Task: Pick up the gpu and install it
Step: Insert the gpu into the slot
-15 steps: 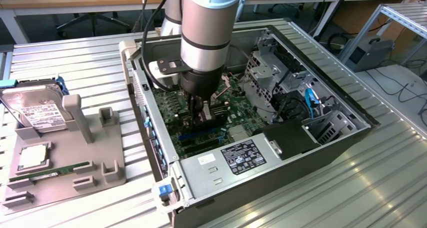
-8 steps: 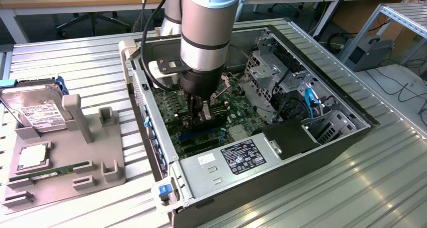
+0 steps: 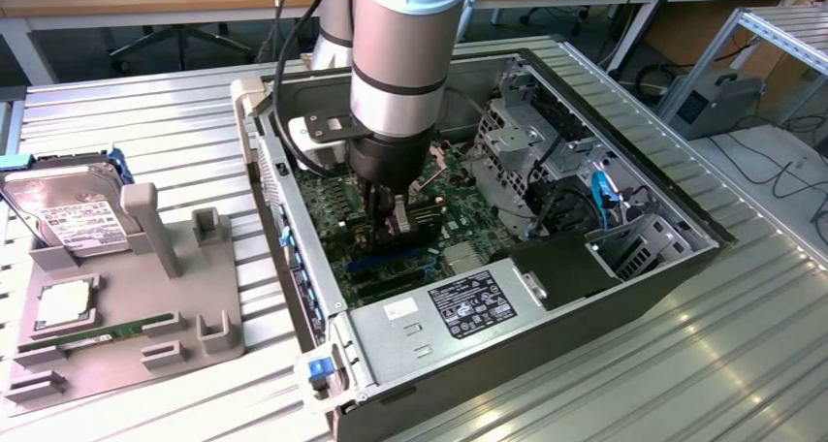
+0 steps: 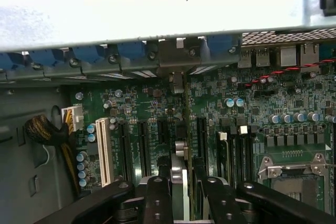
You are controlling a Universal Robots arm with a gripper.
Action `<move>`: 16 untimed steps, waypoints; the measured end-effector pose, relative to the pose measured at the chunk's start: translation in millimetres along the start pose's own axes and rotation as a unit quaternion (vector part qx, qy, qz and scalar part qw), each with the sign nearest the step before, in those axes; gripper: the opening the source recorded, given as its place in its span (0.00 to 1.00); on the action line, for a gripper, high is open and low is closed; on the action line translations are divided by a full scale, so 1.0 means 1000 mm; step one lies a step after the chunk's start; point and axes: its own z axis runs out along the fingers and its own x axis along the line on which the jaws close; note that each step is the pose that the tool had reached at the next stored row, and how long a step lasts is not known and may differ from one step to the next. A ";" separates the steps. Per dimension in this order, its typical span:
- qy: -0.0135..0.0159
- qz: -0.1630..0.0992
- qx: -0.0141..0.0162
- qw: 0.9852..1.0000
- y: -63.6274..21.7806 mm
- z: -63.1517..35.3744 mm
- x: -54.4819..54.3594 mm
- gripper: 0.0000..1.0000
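**GPU held edge-on above the motherboard slots**

The black, hinged-link end effector is clamped on the thin flat black gpu, its fingers pressing the card's two faces. In the wrist view the card appears edge-on, standing upright, its long axis running parallel to the dark expansion slots of the green, component-studded motherboard and pointing at the case's rear wall, where a silvery slot bracket sits among blue plastic clips. A white slot lies a few rows aside.

In the exterior view the end effector reaches down into the open black-and-grey sheet-metal computer case, near its rear wall, between that wall and the perforated drive cage. The boxy power supply lies near the front edge. The case rests on a ribbed aluminium worktop, beside a grey moulded tray holding a silver hard drive and a green memory stick.
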 end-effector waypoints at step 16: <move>0.000 -0.005 0.000 1.000 0.0000 -0.0002 0.000 0.27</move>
